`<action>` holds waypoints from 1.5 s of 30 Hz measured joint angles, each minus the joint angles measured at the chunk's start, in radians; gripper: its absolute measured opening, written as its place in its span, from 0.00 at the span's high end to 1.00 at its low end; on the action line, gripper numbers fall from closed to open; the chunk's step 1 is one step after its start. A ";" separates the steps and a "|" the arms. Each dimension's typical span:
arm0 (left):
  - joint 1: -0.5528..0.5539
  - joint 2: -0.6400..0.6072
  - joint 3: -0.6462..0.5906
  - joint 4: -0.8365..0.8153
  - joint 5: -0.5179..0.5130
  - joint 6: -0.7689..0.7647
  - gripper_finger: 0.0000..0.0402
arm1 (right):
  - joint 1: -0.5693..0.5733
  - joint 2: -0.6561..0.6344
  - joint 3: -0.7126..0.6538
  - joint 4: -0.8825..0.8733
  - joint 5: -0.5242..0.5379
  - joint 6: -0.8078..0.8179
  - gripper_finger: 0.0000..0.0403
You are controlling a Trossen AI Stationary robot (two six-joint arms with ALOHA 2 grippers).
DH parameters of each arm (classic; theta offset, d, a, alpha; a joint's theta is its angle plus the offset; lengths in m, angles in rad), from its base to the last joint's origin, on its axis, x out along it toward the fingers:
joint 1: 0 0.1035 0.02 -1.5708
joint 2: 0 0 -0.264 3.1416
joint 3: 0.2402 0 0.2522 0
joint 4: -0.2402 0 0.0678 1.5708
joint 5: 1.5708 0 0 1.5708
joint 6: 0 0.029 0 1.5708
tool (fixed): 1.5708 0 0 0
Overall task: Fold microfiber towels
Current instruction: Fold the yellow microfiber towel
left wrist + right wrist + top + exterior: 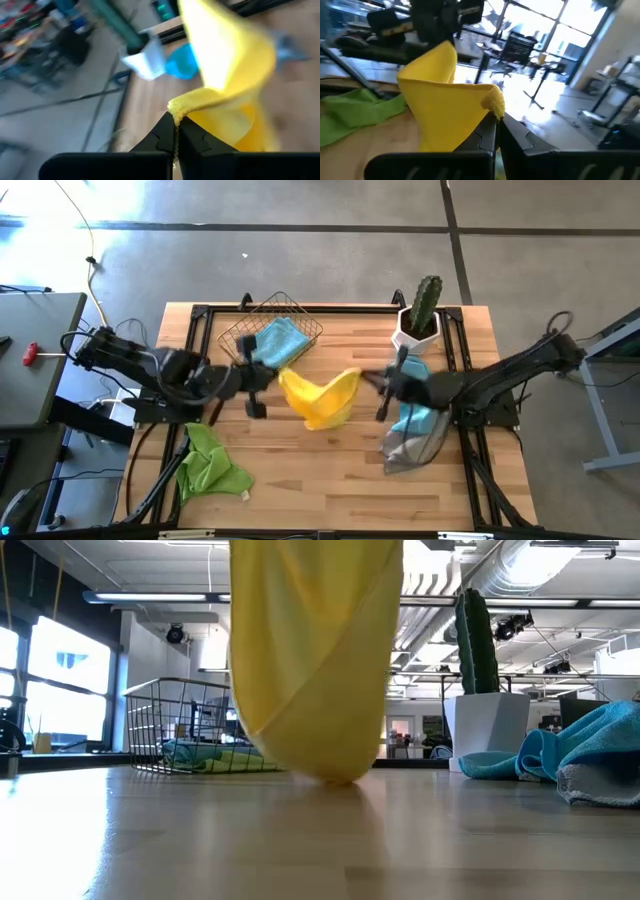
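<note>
Yellow towel (322, 397) held aloft over the middle of the bench (330, 470), strung between 2 tools. Left tool (176, 131) pinched tight on 1 corner, fingers closed with the hem bunched at the tips; right tool (496, 131) clamped the same way on the opposite corner. Seen from overhead, left tool (262, 377) at 9 o'clock of the cloth, right tool (384, 385) at 3 o'clock, cloth sagging between them. In the low view, yellow towel (315, 650) hanging as a long drape with its lowest fold at or just above the wood. Likely reason for the lift: letting gravity pull the cloth flat so it can be laid out square before a fold. Judged an early step, spreading not yet done.

Elsewhere: lime green towel (208, 465) crumpled at 7 o'clock near the front edge. Light blue towel (277, 342) lying in the wire basket (300, 318) at 11 o'clock. Another light blue towel (413, 412) heaped on a grey towel (405, 455) at 4 o'clock, under the right arm. Potted cactus (421, 312) at 1 o'clock, well clear of the work. Next move probably lowering both corners evenly; risk of the hanging edge folding under itself on touchdown.
</note>
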 joint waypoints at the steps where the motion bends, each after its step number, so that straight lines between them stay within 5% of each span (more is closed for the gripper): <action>1: 0.011 0.000 0.025 -0.031 -0.027 0.000 1.00 | -0.012 -0.025 0.034 -0.058 0.001 -0.003 1.00; 4: 0.052 -0.001 0.099 -0.083 -0.115 0.001 1.00 | -0.054 -0.068 0.157 -0.239 -0.033 0.005 1.00; 7: 0.089 -0.001 0.156 -0.082 -0.091 -0.020 1.00 | -0.099 -0.072 0.282 -0.448 -0.185 0.097 1.00; 11: 0.111 -0.001 0.176 -0.094 0.249 -0.106 1.00 | -0.139 -0.039 0.356 -0.677 -0.585 0.253 1.00; 13: 0.113 0.000 0.175 -0.130 0.373 -0.100 1.00 | -0.137 -0.021 0.356 -0.733 -0.659 0.254 1.00; 15: 0.111 0.001 0.175 -0.155 0.313 -0.087 1.00 | -0.127 -0.018 0.357 -0.732 -0.524 0.232 1.00; 18: 0.112 0.005 0.175 -0.185 0.062 -0.117 1.00 | -0.118 -0.019 0.360 -0.721 -0.121 0.327 1.00; 19: 0.113 0.005 0.175 -0.205 0.029 -0.151 1.00 | -0.119 -0.019 0.360 -0.728 -0.088 0.369 1.00; 21: 0.114 0.003 0.176 -0.237 0.139 -0.201 1.00 | -0.124 -0.020 0.360 -0.723 -0.285 0.376 1.00; 24: 0.115 0.007 0.175 -0.285 0.497 -0.153 1.00 | -0.126 -0.015 0.360 -0.726 -0.721 0.264 1.00; 25: 0.116 0.007 0.175 -0.287 0.554 -0.128 1.00 | -0.125 -0.014 0.360 -0.719 -0.745 0.233 1.00; 27: 0.116 0.009 0.175 -0.272 0.489 -0.120 1.00 | -0.114 -0.014 0.360 -0.679 -0.517 0.228 1.00; 30: 0.114 0.013 0.175 -0.269 0.101 -0.159 1.00 | -0.102 -0.013 0.360 -0.616 0.053 0.357 1.00; 32: 0.113 0.009 0.175 -0.271 -0.064 -0.225 1.00 | -0.103 -0.012 0.360 -0.615 0.106 0.379 1.00; 34: 0.112 0.009 0.176 -0.268 0.028 -0.278 1.00 | -0.105 -0.009 0.360 -0.614 -0.183 0.391 1.00; 37: 0.111 0.013 0.175 -0.242 0.497 -0.274 1.00 | -0.107 0.006 0.360 -0.589 -0.793 0.376 1.00; 39: 0.109 0.023 0.176 -0.208 0.765 -0.220 1.00 | -0.096 0.016 0.359 -0.592 -0.999 0.315 1.00; 40: 0.104 0.032 0.176 -0.185 0.830 -0.191 1.00 | -0.086 0.017 0.359 -0.594 -1.005 0.286 1.00; 42: 0.090 0.040 0.174 -0.171 0.791 -0.168 1.00 | -0.071 0.012 0.359 -0.586 -0.824 0.235 1.00; 45: 0.091 0.033 0.176 -0.153 0.432 -0.164 1.00 | -0.060 0.006 0.359 -0.572 -0.240 0.217 1.00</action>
